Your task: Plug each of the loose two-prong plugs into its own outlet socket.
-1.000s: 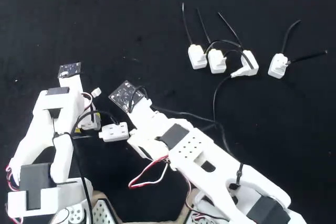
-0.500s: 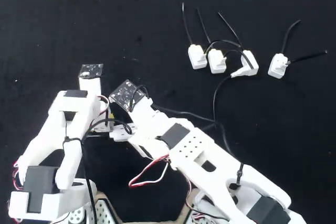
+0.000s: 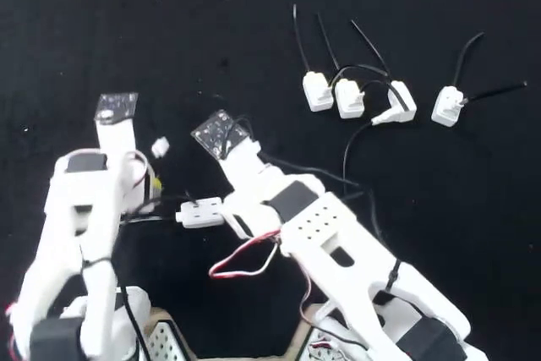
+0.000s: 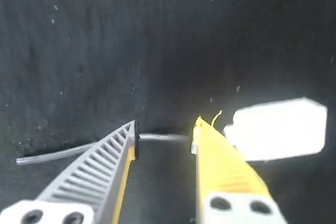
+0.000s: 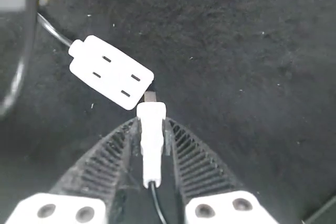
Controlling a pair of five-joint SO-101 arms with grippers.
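A white outlet block point(image 3: 203, 212) lies on the black table point(image 3: 211, 40) between the two arms. My right gripper point(image 5: 152, 124) is shut on a white two-prong plug point(image 5: 151, 145). The plug's prongs point at one end of the outlet block point(image 5: 110, 74) and are just short of it or touching it. My left gripper point(image 4: 164, 129) is open low over the table, its fingertips both over the block's thin cable point(image 4: 157, 137). The outlet block point(image 4: 278, 129) lies just beyond its yellow finger point(image 4: 220, 166).
Several more white plugs with black cords lie at the far right: one point(image 3: 317, 90), a second point(image 3: 349, 99), a third point(image 3: 397, 103) and the farthest point(image 3: 446, 107). A black cord point(image 3: 351, 158) trails from them toward the right arm.
The left arm swung right, then back left. The outlet block slid a little to the right. The right arm shifted slightly right with its plug.
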